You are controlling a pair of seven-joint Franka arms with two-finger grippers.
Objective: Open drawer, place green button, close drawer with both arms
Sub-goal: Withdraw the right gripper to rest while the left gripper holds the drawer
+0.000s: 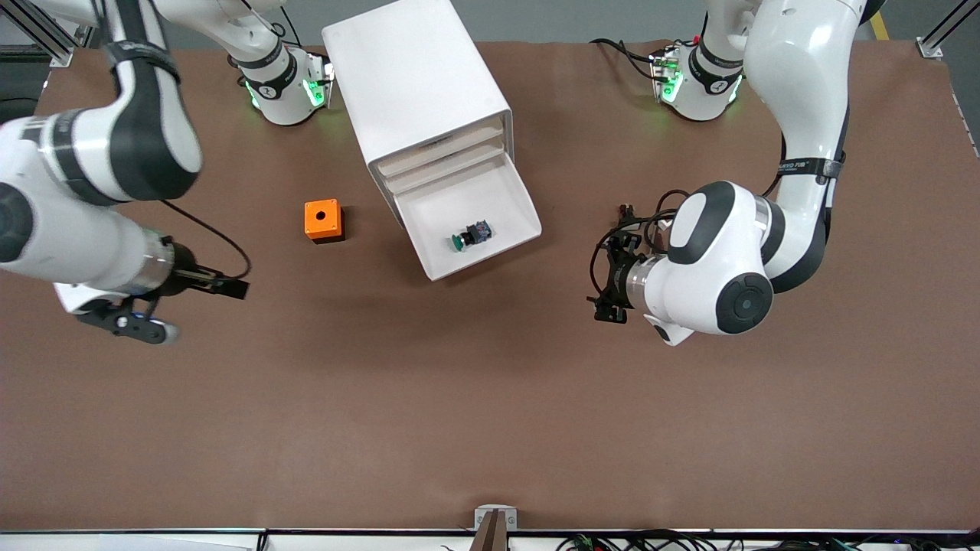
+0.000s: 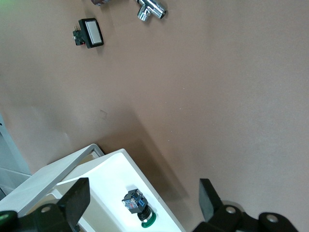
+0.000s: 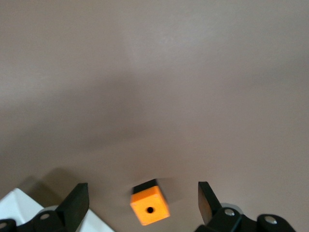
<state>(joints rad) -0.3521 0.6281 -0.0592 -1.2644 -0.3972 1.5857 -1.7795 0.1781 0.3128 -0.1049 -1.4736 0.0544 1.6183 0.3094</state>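
Note:
The white cabinet point(image 1: 417, 76) stands mid-table, and its lowest drawer point(image 1: 498, 191) is pulled out toward the front camera. The button point(image 1: 471, 235) lies on its side in the drawer, green cap toward the right arm's end. My left gripper point(image 1: 605, 282) hovers open over the table beside the drawer, toward the left arm's end. The left wrist view shows the button point(image 2: 138, 207) on the drawer floor point(image 2: 108, 176), between the left gripper's point(image 2: 144, 195) spread fingers, untouched. My right gripper point(image 1: 197, 310) is open and empty over the table toward the right arm's end.
An orange box with a hole point(image 1: 324, 220) sits beside the cabinet toward the right arm's end, seen between the right gripper's point(image 3: 143, 195) fingers as the orange box point(image 3: 150, 208). A small black part with a white face point(image 2: 91, 33) and a metal fitting point(image 2: 150, 8) lie on the table.

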